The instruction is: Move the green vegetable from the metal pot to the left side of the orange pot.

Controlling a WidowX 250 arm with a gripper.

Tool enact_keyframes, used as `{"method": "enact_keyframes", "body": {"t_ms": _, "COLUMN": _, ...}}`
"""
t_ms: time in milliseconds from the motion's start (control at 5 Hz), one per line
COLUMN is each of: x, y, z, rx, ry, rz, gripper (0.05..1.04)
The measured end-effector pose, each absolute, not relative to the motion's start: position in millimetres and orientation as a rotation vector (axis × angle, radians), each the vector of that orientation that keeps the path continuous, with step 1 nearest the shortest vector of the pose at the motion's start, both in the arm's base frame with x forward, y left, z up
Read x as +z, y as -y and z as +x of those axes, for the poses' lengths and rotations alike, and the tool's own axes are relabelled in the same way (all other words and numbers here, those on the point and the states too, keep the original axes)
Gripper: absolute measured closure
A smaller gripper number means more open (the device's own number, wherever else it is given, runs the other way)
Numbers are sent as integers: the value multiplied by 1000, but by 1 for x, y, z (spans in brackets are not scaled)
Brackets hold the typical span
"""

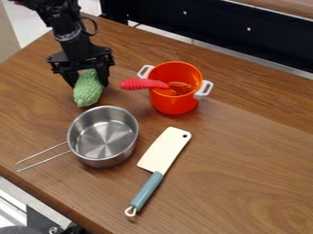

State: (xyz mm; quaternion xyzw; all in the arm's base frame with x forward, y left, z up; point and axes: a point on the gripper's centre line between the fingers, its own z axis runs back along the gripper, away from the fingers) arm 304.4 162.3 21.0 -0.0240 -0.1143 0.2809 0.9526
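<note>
Your gripper (89, 84) is grasping the green vegetable (87, 93), at left of the orange pot (174, 104), far side of the metal pot (105, 161).

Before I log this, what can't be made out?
All in the camera view:
- Whether the vegetable touches the table: its own body hides its underside.
- Inner faces of the gripper fingers: covered by the vegetable.
- Far end of the red handle's tool, in the orange pot: too small to tell.
- Upper arm: cut off by the top edge.
</note>
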Motion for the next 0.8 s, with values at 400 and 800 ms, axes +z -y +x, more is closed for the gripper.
{"method": "enact_keyframes", "body": {"t_ms": 400, "x": 25, "y": -166, "z": 305, "rx": 596, "ry": 200, "rz": -84, "gripper": 85}}
{"method": "enact_keyframes", "body": {"t_ms": 800, "x": 28, "y": -166, "z": 301, "rx": 610, "ry": 178, "rz": -119, "gripper": 85}}
